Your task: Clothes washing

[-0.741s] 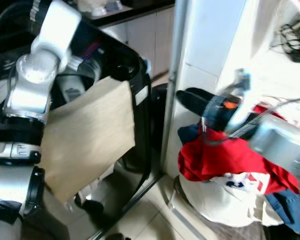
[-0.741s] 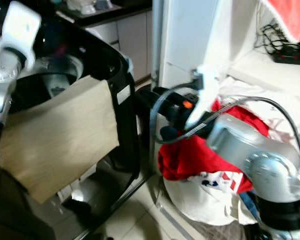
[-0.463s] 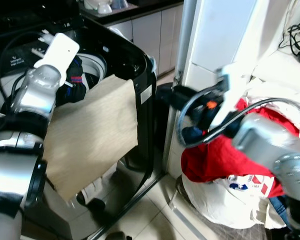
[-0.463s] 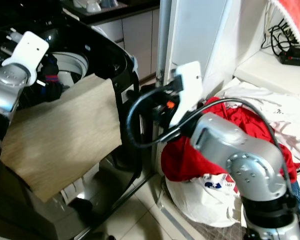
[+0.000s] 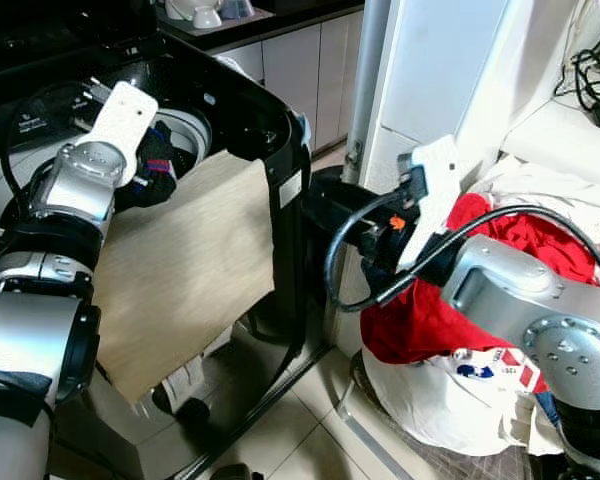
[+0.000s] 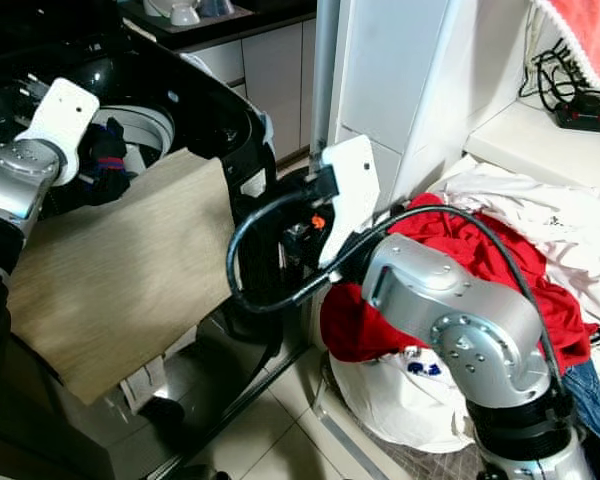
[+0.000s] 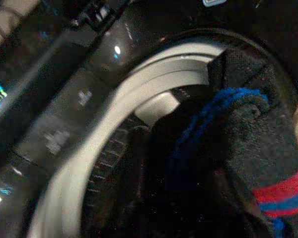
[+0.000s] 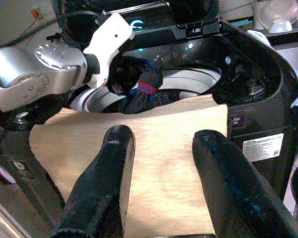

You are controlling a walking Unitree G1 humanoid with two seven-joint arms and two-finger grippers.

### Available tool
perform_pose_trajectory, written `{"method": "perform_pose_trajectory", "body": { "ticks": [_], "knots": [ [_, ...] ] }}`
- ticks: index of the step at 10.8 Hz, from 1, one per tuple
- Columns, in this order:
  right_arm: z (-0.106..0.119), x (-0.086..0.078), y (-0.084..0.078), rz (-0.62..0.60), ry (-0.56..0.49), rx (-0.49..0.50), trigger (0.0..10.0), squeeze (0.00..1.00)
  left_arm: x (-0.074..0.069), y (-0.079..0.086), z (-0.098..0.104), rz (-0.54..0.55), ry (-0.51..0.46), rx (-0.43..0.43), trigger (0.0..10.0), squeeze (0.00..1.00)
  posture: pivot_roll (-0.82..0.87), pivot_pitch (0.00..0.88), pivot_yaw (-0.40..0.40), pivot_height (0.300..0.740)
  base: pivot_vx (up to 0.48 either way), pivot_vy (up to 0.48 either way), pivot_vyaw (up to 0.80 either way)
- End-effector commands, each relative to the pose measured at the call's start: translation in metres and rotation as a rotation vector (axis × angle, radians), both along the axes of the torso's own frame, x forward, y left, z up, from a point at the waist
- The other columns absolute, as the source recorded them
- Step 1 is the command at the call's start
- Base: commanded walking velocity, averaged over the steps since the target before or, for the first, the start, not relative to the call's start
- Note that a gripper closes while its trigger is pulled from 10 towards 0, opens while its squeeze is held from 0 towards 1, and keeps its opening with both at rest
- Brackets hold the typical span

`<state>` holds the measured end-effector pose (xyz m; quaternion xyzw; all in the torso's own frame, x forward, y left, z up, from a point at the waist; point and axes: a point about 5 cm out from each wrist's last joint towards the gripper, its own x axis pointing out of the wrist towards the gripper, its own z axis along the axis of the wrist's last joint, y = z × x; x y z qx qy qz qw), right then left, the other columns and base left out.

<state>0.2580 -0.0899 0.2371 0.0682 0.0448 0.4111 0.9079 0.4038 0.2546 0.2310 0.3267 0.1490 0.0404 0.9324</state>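
Observation:
A black top-loading washing machine [image 5: 283, 135] stands at the left, its white drum [image 5: 196, 128] open. My left gripper [image 8: 134, 72] reaches over the drum and is shut on a dark garment [image 5: 158, 165] with blue and red stripes, which hangs into the opening. A tan sheet [image 5: 190, 270] drapes down the washer's front. My right gripper [image 8: 164, 135] is open with nothing between its fingers [image 8: 111, 163]; it hovers in front of the washer, pointing at the tan sheet. To the right lies a pile of clothes with a red garment [image 5: 420, 320] on top.
White clothing under the red garment lies on a grey padded seat. A white pillar [image 5: 365, 90] rises between washer and pile. Cabinets [image 5: 300, 60] stand behind, and cables [image 5: 595, 70] lie on a shelf at the far right.
My right gripper has swung from the clothes pile toward the washer. My left arm has lowered, bringing the dark garment over the drum. The camera has shifted too.

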Motion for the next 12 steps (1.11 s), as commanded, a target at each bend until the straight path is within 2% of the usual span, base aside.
{"method": "perform_pose_trajectory", "body": {
  "ticks": [1,3,4,5,6,7,8,9,11,12],
  "knots": [
    [0.003,-0.002,0.003,-0.002,-0.025,-0.002,10.0,0.00,0.004,-0.001,0.021,-0.026,-0.055,0.090,10.0,1.00,-0.10,0.000,0.059,0.740,0.000,0.000,0.00],
    [0.002,-0.001,0.003,-0.017,-0.025,-0.004,10.0,0.00,0.005,-0.002,0.023,-0.057,-0.006,0.200,10.0,1.00,-0.10,0.000,0.062,0.740,0.000,0.000,0.00],
    [0.002,-0.001,0.003,-0.017,-0.025,-0.004,10.0,0.00,0.005,-0.002,0.023,-0.057,-0.006,0.200,10.0,1.00,-0.10,0.000,0.062,0.740,0.000,0.000,0.00],
    [0.001,0.001,0.003,-0.027,-0.028,-0.008,10.0,0.00,0.005,0.000,0.021,-0.069,0.056,0.236,10.0,1.00,-0.10,0.000,0.066,0.740,0.000,0.000,0.00],
    [0.001,0.001,0.002,-0.032,-0.030,-0.012,10.0,0.00,0.005,0.001,0.022,-0.074,0.073,0.259,10.0,1.00,-0.10,0.000,0.066,0.740,0.000,0.000,0.00],
    [0.000,0.004,0.001,-0.052,-0.032,-0.020,10.0,0.00,0.005,0.004,0.028,-0.090,0.094,0.330,10.0,1.00,-0.10,0.000,0.068,0.740,0.000,0.000,0.00],
    [0.000,0.004,0.001,-0.052,-0.032,-0.020,10.0,0.00,0.005,0.004,0.028,-0.090,0.094,0.330,10.0,1.00,-0.10,0.000,0.068,0.740,0.000,0.000,0.00],
    [-0.001,0.007,0.001,-0.078,-0.030,-0.024,10.0,0.00,0.005,0.006,0.035,-0.092,0.089,0.435,10.0,1.00,-0.10,0.000,0.069,0.740,0.000,0.000,0.00],
    [-0.002,0.010,0.000,-0.102,-0.030,-0.024,10.0,0.00,0.005,0.008,0.038,-0.110,0.104,0.545,10.0,1.00,-0.10,0.000,0.071,0.740,0.000,0.000,0.00],
    [-0.001,0.012,-0.001,-0.125,-0.033,-0.023,10.0,0.00,0.006,0.008,0.047,-0.091,0.031,0.588,10.0,1.00,-0.10,0.000,0.075,0.740,0.000,0.000,0.00]
  ]
}}
